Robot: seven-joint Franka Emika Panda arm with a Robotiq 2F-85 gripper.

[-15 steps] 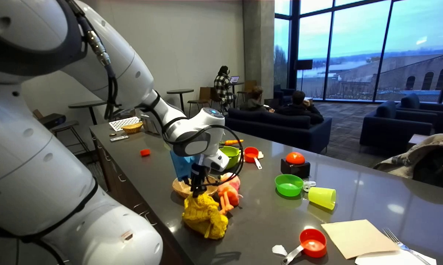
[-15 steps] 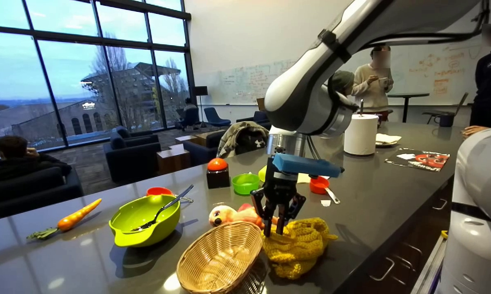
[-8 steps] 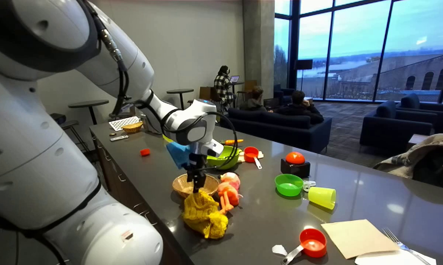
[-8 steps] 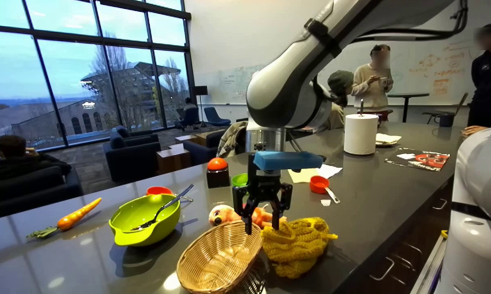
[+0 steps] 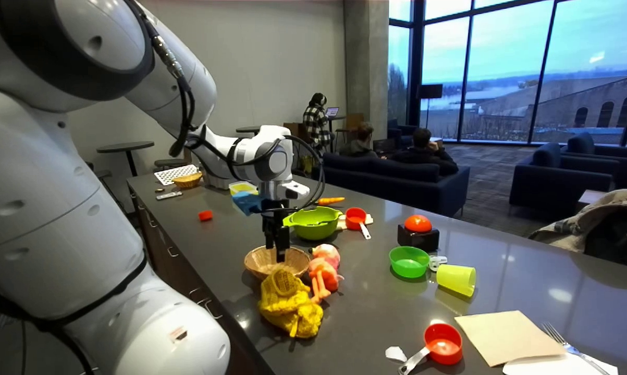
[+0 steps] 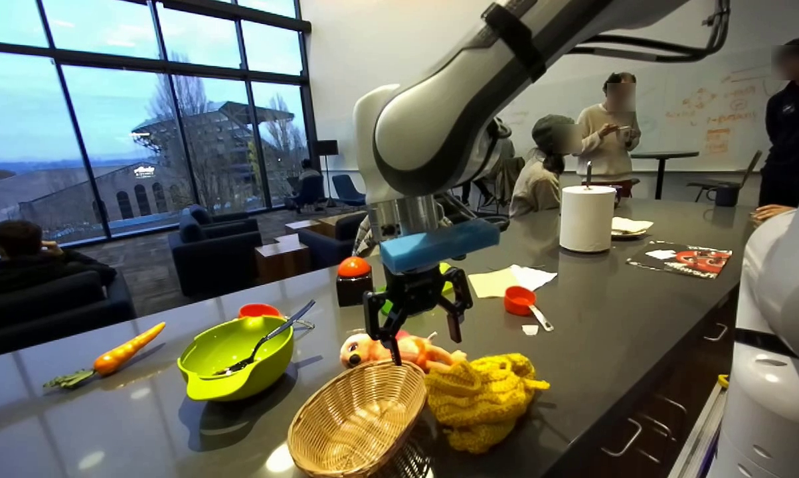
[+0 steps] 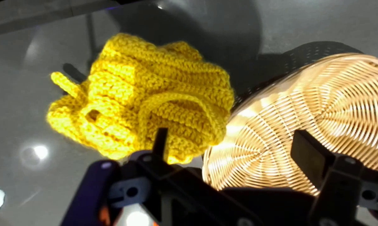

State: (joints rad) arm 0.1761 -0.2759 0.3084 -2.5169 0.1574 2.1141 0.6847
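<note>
Nearest in an exterior view, a round red measuring cup with a pale handle [image 5: 443, 344] stands mouth up on the dark, glossy worktop [image 5: 365, 317], its red inside in sight. Farther in lies a crumpled yellow knitted piece [image 5: 290, 304] with a loop at its edge. It rests outside the oval tan wicker basket [image 6: 357, 419], against the rim or just beside it; I cannot tell which. The basket stands upright, and the wrist view looks onto its woven inner floor. The black fingers [image 7: 310, 157] hang above, spread wide apart: in the wrist view one crosses in front of the knitted piece and the other in front of the basket. A pink and orange plush toy [image 5: 323, 268] lies beside the basket.

About level with these, a tapered yellow cup [image 5: 455, 280] lies on its side near an upright, small round green bowl [image 5: 408, 263].

Beyond, a deep lime-green bowl [image 6: 253, 385] holds a dark long-handled utensil [image 6: 276, 332], head down, its handle jutting past the rim. Behind it sits another red measuring cup [image 5: 355, 217].

Toward the far end are a small yellowish basket [image 5: 187, 180] and a small pale yellow container [image 5: 243, 187], their contents too small to tell.
</note>
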